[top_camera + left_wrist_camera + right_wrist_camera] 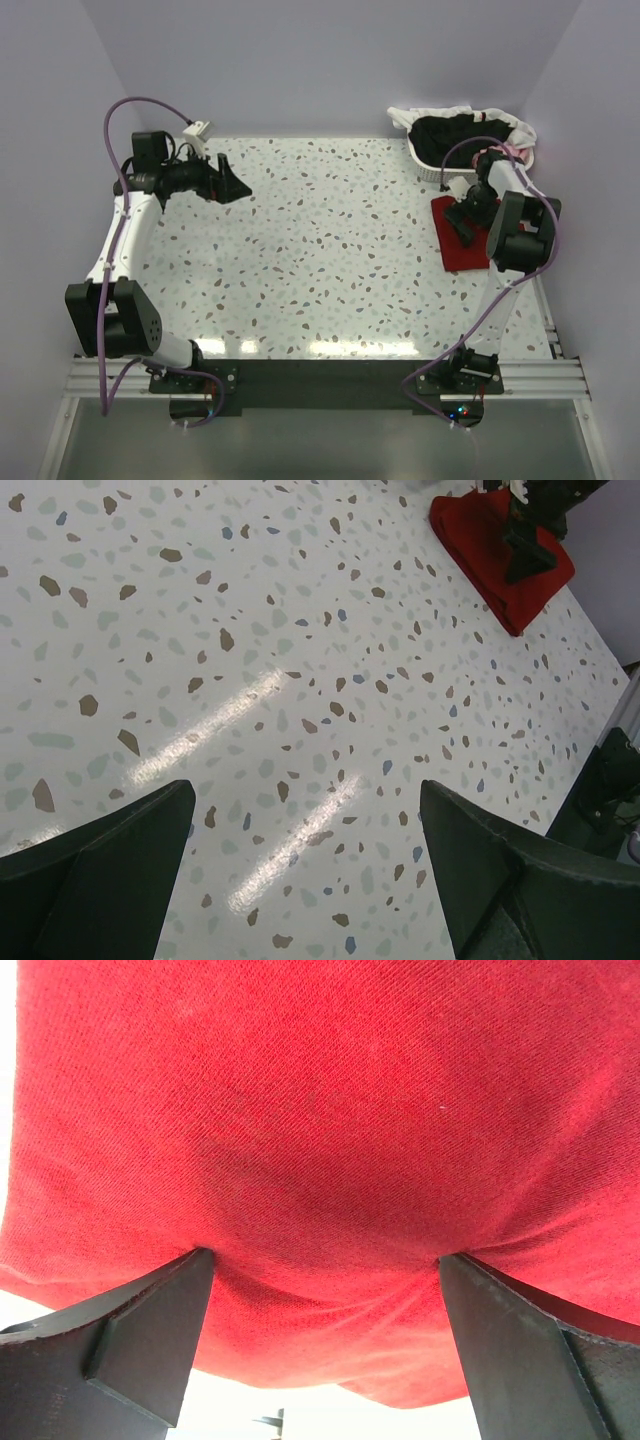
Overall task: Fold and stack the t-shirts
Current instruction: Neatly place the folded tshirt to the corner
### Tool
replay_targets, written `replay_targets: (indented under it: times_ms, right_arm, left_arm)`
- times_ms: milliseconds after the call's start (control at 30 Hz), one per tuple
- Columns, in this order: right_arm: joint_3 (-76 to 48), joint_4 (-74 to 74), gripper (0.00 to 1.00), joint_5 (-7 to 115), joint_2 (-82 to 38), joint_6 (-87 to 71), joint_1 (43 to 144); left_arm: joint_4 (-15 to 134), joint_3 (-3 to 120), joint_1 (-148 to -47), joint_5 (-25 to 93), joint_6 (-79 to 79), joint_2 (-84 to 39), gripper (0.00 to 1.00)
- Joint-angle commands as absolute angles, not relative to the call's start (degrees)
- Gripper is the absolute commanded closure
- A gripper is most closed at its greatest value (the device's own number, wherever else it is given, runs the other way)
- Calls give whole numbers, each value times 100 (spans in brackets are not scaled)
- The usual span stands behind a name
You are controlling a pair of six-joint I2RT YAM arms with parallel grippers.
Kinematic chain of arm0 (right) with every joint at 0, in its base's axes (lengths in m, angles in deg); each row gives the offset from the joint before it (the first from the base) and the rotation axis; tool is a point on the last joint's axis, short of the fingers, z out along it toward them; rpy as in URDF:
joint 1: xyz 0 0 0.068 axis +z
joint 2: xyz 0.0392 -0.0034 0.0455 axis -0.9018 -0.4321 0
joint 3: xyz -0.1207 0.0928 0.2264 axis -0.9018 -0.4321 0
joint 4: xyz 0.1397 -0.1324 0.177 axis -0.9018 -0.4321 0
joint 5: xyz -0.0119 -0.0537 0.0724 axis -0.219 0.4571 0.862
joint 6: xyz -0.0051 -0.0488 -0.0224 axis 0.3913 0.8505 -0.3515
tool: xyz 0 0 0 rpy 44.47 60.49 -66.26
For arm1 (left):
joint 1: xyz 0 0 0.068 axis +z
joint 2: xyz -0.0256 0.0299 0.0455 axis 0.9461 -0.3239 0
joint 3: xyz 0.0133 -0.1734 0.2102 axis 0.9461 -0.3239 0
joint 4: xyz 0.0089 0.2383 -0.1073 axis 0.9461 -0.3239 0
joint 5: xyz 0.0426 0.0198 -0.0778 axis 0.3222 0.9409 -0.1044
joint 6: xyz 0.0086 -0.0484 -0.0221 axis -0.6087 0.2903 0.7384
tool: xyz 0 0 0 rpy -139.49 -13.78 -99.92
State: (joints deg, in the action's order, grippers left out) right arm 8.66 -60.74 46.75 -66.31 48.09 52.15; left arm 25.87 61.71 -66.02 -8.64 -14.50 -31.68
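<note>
A dark red t-shirt (462,256) lies folded in a compact rectangle on the right side of the table, in front of the basket. My right gripper (464,222) stands on it, open wide. In the right wrist view both fingertips (198,1265) press into the red cloth (320,1110), which wrinkles slightly between them; the gripper (325,1260) has not closed on it. My left gripper (226,186) hovers open over the far left of the table, with only bare tabletop between its fingers (305,790). In the left wrist view the red t-shirt (480,550) shows far off.
A white slotted basket (428,168) at the back right holds a black t-shirt (450,135), white cloth (420,114) draped over its rim and a bit of pink (517,150). The speckled tabletop (320,250) lies between the arms. Purple-grey walls close in the back and sides.
</note>
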Motion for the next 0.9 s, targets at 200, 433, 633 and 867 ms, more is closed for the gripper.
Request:
replay_targets:
  times_ms: [200,433,633,867]
  right_arm:
    - [861,-5890,1,5250,-6490,4502,5377]
    - [2099,-6898,1,5889,-5735,4070,5377]
    - [2971,-7409,1,6550,-4900,3428,5377]
    - [1840,-7096,1,7157,-3574,2295,5377]
  left_arm:
    - [2464,6649,-6600,-787,-1609,-3170,0]
    - [2280,6947,-6591,-374,-1670,-3090,0]
    - [1752,7317,-6591,540,-1688,-3099,0]
    - [1584,6870,-6556,769,-1934,-2704,0]
